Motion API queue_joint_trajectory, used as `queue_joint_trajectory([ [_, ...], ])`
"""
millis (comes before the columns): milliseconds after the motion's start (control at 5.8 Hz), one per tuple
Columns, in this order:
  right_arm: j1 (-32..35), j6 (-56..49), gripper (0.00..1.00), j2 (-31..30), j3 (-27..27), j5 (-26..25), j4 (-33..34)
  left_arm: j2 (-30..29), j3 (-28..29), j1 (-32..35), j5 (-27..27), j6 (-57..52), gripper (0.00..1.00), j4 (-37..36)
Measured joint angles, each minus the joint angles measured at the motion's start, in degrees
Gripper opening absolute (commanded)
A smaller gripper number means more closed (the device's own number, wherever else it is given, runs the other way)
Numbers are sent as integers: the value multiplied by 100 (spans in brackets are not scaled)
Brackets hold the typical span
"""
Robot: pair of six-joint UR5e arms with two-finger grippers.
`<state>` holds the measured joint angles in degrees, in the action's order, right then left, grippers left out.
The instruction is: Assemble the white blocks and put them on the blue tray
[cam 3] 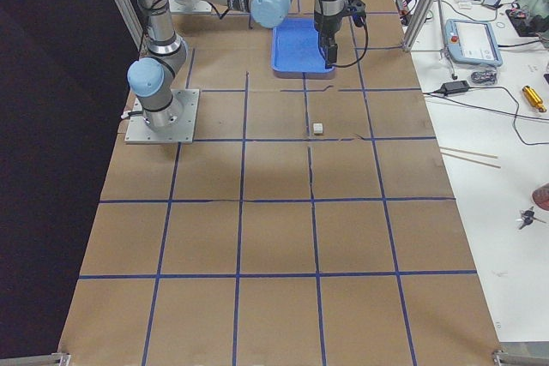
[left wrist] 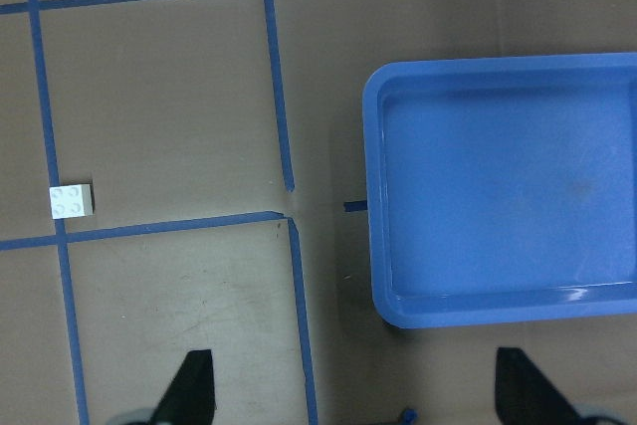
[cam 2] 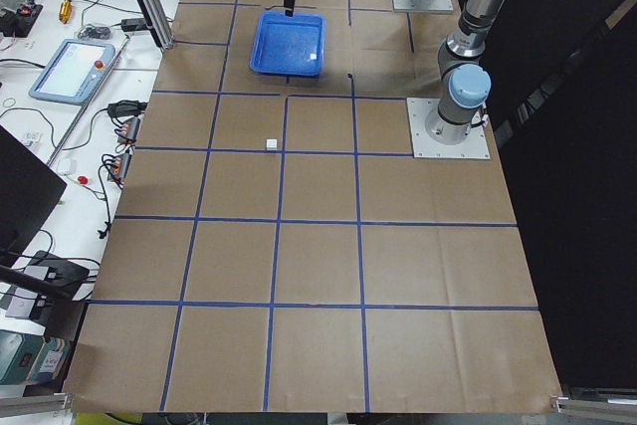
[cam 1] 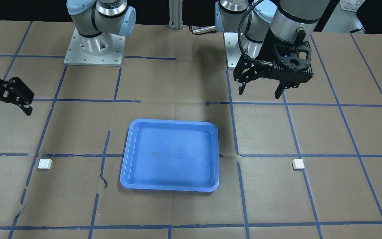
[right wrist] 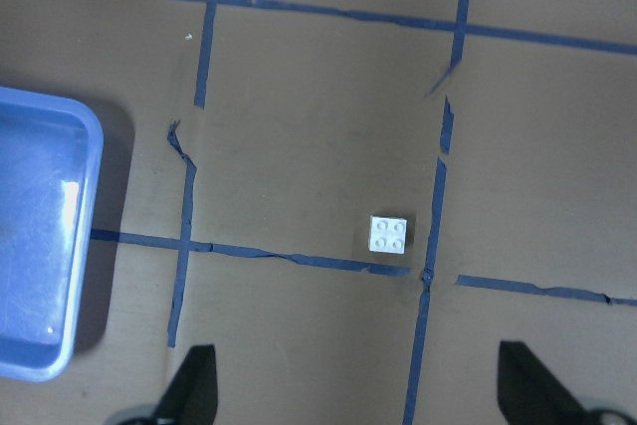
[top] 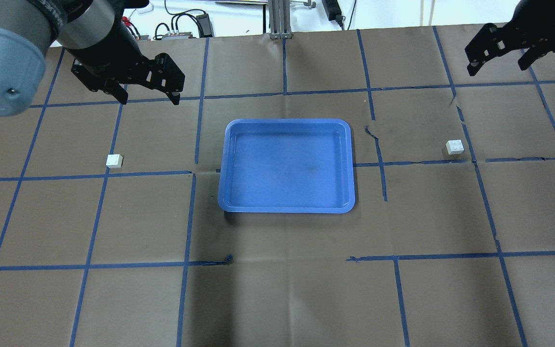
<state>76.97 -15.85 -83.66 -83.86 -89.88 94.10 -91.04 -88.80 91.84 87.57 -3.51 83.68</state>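
The blue tray [top: 223,193] lies empty at the table's middle. One white block [top: 114,160] lies studs up on the paper to the tray's left; in the left wrist view the block [left wrist: 72,201] sits left of the tray [left wrist: 370,196]. The other white block [top: 455,146] lies to the tray's right, studs up in the right wrist view [right wrist: 389,234]. My left gripper [top: 147,96] hovers open and empty beyond the left block. My right gripper [top: 496,62] hovers open and empty beyond the right block, near the far right edge.
Brown paper with blue tape lines covers the table; the tape is torn right of the tray [top: 371,132]. The two arm bases [cam 1: 95,46] stand at the robot's side. Cables and a teach pendant [cam 2: 75,67] lie on the bench beyond the far edge.
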Motion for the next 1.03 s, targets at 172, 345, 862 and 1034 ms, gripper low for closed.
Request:
queue_joint_trajectory([
  [172, 249, 597, 100, -10, 246, -84, -433, -8, 5, 0, -2, 0, 99, -18],
  [345, 636, 1395, 100, -31, 448, -83, -822, -26, 19, 0, -2, 0, 99, -41],
  [862, 1437, 2373, 100, 6, 478, -58, -922, -50, 37, -2, -1, -6, 99, -84],
  [1034, 1411, 2139, 100, 29, 471, -61, -908, -11, -27, -30, 1, -5, 99, -93],
])
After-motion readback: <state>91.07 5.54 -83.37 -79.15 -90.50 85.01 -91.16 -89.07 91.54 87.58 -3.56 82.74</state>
